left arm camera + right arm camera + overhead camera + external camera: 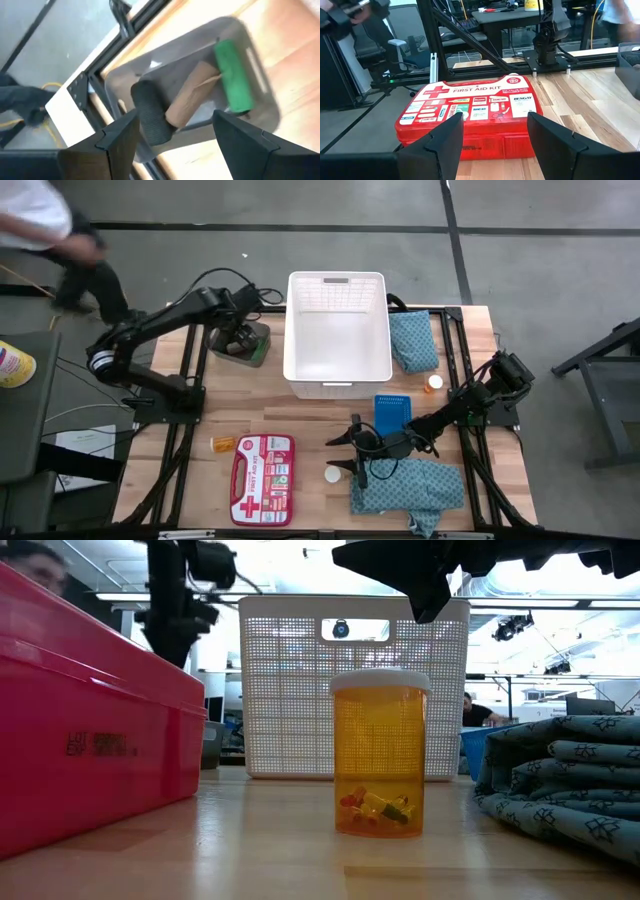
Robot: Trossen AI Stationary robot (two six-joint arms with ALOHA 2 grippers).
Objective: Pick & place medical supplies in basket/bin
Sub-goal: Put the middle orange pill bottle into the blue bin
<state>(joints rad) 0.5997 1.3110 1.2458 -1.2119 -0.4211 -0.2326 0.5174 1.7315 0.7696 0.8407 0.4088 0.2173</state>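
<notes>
**High view.** You have the left gripper point(238, 338) directly over the bin point(243, 343), which sits on the surface point(300, 420) just beside the basket point(337, 330). The right gripper point(345, 450) hovers well above the surface near the front edge. An upright orange bottle with a white cap point(332, 475) stands just beside it. A teal folded cloth point(410, 488) lies beside and partly under the right arm. The blue tray point(392, 414) is just behind this gripper, and the first aid kit point(262, 478) is near its fingertips' side. An orange bottle point(224, 444) lies beyond the kit. A second teal cloth point(413, 340) rests against the basket's far side from the left gripper. Another orange bottle point(433, 383) stands near that cloth.

**Low view.** You see an orange bottle point(380, 753) upright in front of the basket point(290, 680). The red kit point(90, 720) and the teal cloth point(560, 780) flank it. Which arm hangs above it cannot be told here.

**Left wrist view.** Your left gripper point(175, 135) has its fingers point(117, 142) apart, holding nothing. Beyond them, the bin point(125, 80) contains a black roll point(150, 112), a brown roll point(192, 92) and a green piece point(232, 75).

**Right wrist view.** Your right gripper point(492, 135) has its fingers point(445, 145) apart and empty. The first aid kit point(470, 115) lies straight ahead on the surface point(580, 105).
</notes>
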